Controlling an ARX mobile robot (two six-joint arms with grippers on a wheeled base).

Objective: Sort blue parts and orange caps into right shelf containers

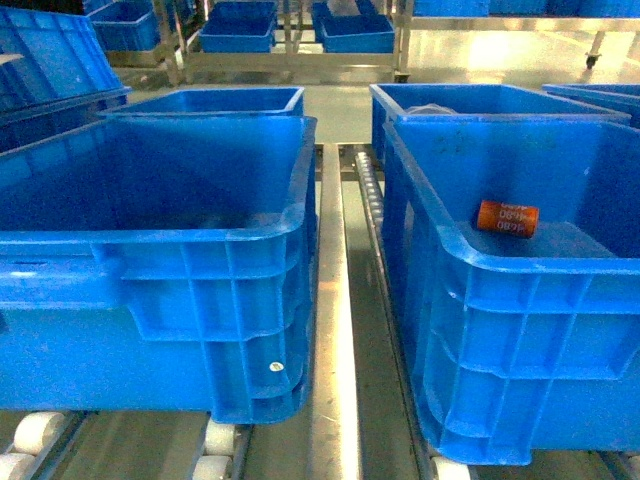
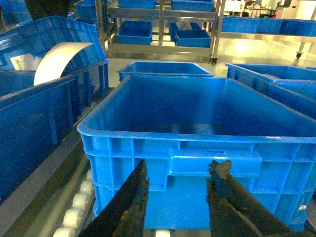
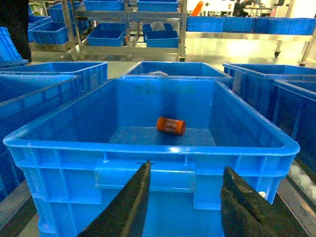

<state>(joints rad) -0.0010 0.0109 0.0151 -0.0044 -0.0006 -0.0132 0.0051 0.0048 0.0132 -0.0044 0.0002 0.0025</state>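
**One orange cap down in the right bin, both jaws empty**

The orange cap (image 1: 507, 217) lies on its side on the floor of the right-hand blue bin (image 1: 520, 275), towards the far wall and apart from every side. It looks like a short, stiff plastic cylinder: probably light, hard, a little slick, and free to roll. If it had to be lifted, a pinch across the curved sides at mid-length would likely hold best. Its long axis runs roughly left to right in the head view, slightly tilted, lettering facing the camera.

The neighbouring left bin (image 1: 160, 240) shows no parts inside, though its floor is only partly visible. No blue parts appear in any view.

The right gripper (image 3: 185, 202) hangs outside the bin's near wall, jaws apart and holding nothing. The left gripper (image 2: 177, 197) sits likewise before its bin, jaws spread and empty.
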